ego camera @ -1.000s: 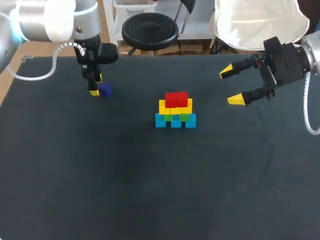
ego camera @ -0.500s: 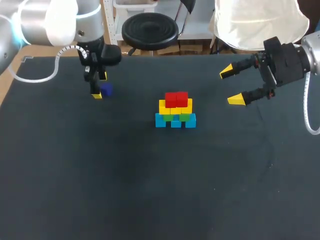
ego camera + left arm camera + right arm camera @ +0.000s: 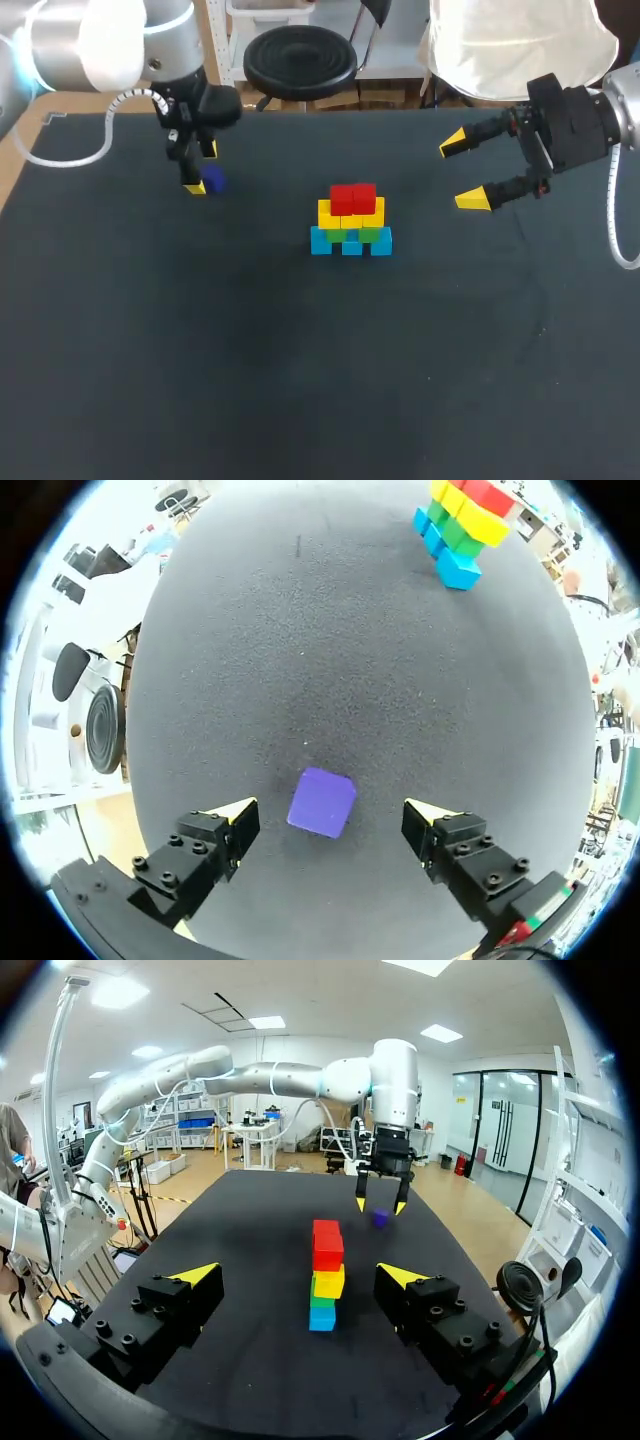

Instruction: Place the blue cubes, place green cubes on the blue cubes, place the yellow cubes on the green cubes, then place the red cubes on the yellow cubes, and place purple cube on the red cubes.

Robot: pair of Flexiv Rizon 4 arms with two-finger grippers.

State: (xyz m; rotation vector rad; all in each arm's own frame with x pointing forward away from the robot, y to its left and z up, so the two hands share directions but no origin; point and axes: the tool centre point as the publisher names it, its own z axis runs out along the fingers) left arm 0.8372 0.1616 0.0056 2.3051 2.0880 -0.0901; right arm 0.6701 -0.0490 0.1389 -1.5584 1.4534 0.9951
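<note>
A purple cube (image 3: 212, 181) lies on the black table at the back left. My left gripper (image 3: 200, 169) hangs over it, open. In the left wrist view the purple cube (image 3: 322, 802) sits between the spread fingers of that gripper (image 3: 330, 816), with a gap on each side. At the table's middle stands the stack: blue cubes (image 3: 350, 243) at the bottom, green cubes (image 3: 352, 235) on them, then yellow cubes (image 3: 351, 212), and red cubes (image 3: 352, 197) on top. My right gripper (image 3: 462, 172) is held open to the right of the stack, above the table, with nothing in it. The stack (image 3: 325, 1278) shows ahead of it.
The black table (image 3: 300, 380) carries nothing besides the stack and the purple cube. In the right wrist view my left gripper (image 3: 380, 1203) shows beyond the stack, over the purple cube (image 3: 380, 1217).
My left gripper's fingers have spread a little wider around the purple cube and its wrist has shifted slightly. The cube, the stack and the right arm have stayed put.
</note>
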